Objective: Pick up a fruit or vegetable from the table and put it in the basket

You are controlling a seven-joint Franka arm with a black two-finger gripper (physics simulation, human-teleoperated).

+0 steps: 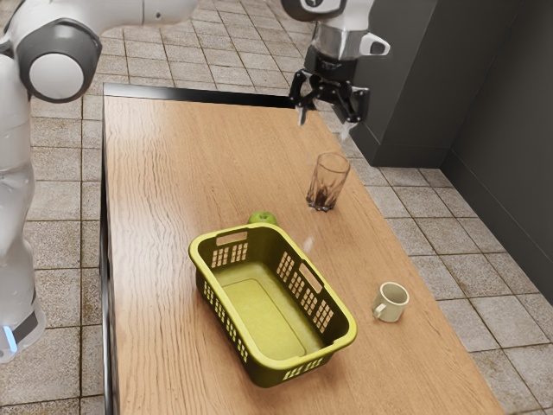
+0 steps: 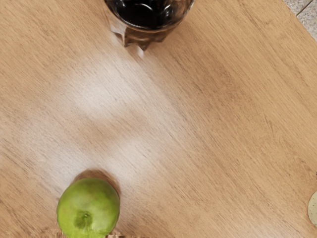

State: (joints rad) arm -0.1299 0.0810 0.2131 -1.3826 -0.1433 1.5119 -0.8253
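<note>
My gripper (image 1: 324, 125) hangs high over the far part of the table, its two fingertips apart with nothing between them. A green apple (image 1: 263, 218) sits on the table against or just beyond the far end of the yellow-green basket (image 1: 259, 320), whose rim partly hides it. Inside, the basket holds nothing. From the hand, the apple (image 2: 88, 208) appears whole except for its edge, with its stem hollow facing up.
A clear drinking glass (image 1: 328, 181) stands between the apple and the table's far side, below my gripper; the same glass (image 2: 148, 20) shows dark inside. A pale mug (image 1: 390, 303) stands beside the basket, toward the exterior view's right.
</note>
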